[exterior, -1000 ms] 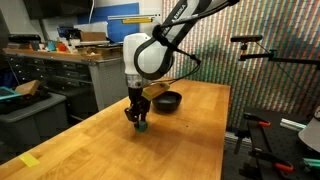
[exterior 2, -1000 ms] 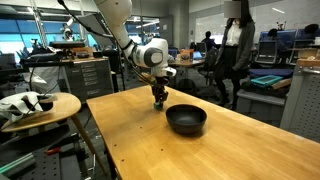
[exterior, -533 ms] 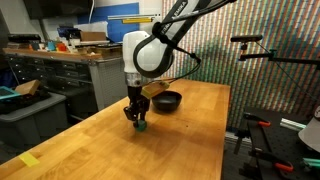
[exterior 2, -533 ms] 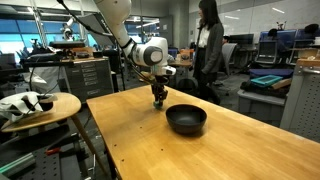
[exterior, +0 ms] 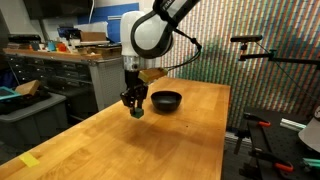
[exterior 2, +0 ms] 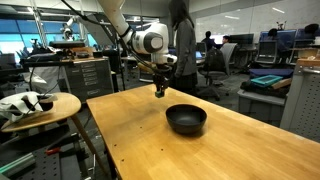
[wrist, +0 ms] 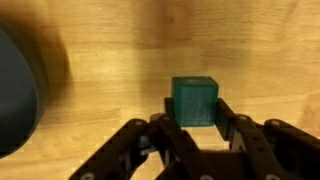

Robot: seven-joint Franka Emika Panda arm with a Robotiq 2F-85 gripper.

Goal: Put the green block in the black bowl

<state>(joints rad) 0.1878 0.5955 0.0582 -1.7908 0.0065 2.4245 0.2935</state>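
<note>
My gripper (wrist: 194, 112) is shut on the green block (wrist: 194, 100), a small dark green cube held between the two fingertips. In both exterior views the gripper (exterior: 136, 108) (exterior 2: 159, 90) hangs in the air above the wooden table, with the block (exterior: 137, 113) at its tip. The black bowl (exterior: 166, 100) (exterior 2: 186, 119) sits on the table, apart from the gripper. In the wrist view the bowl's dark rim (wrist: 18, 90) shows at the left edge, to the left of the block.
The wooden table (exterior: 150, 145) (exterior 2: 200, 155) carries the bowl. A yellow tape piece (exterior: 29, 160) lies at a near corner. A round side table (exterior 2: 40, 105) stands beside the table. A person (exterior 2: 183, 45) stands behind the wooden table. Cabinets (exterior: 60, 70) line the back.
The gripper has risen from the table surface with the green block in it and hangs higher now. The bowl has not moved. The person in the background has walked along.
</note>
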